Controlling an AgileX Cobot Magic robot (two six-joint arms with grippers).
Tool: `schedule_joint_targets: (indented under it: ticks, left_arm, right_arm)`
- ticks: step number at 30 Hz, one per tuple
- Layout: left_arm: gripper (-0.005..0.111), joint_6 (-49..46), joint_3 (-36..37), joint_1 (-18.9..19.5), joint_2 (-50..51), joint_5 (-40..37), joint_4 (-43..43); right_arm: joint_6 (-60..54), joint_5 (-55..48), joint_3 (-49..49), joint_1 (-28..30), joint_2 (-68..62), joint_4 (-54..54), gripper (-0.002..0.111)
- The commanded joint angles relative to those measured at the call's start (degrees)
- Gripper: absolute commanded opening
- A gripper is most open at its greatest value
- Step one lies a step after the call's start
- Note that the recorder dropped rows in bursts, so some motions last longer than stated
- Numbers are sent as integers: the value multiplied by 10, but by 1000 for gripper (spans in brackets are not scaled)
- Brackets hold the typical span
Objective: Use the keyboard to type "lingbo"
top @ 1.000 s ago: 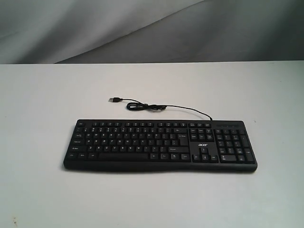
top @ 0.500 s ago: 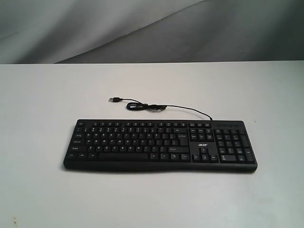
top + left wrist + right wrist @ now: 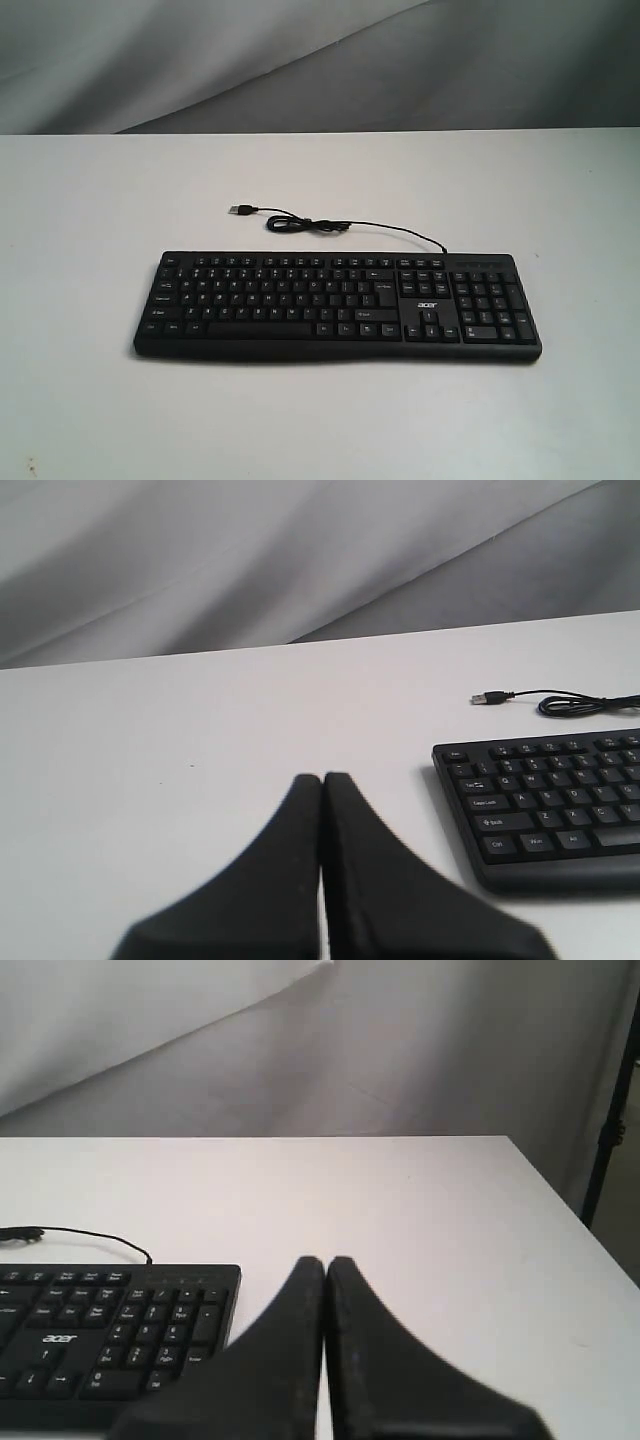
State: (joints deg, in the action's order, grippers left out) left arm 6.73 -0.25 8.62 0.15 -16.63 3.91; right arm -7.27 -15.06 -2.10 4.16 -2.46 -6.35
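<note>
The black keyboard with white legends, a number pad and an "acer" logo lies flat on the white table. Its thin black USB cable curls behind it and ends in a loose plug. No gripper shows in the exterior view. In the left wrist view my left gripper is shut on nothing, over bare table beside the keyboard at its Ctrl-key end. In the right wrist view my right gripper is shut on nothing, beside the keyboard at its number-pad end.
A grey cloth backdrop hangs behind the table. In the right wrist view the table's side edge runs close by, with a dark stand leg beyond it.
</note>
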Motion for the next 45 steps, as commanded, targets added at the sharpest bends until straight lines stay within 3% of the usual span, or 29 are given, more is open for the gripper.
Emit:
schedule_joint_targets:
  ticks: [1,14,45]
  left_arm:
    - [1,2,2,1,-1,3,-5]
    - [1,2,2,1,-1,3,-5]
    - [1,2,2,1,-1,3,-5]
  right_arm:
    - [13,9,21,4,12,21,0]
    - [-35,-49,21,4,25,21,0]
    - [-32,-45,21,4,25,7,0]
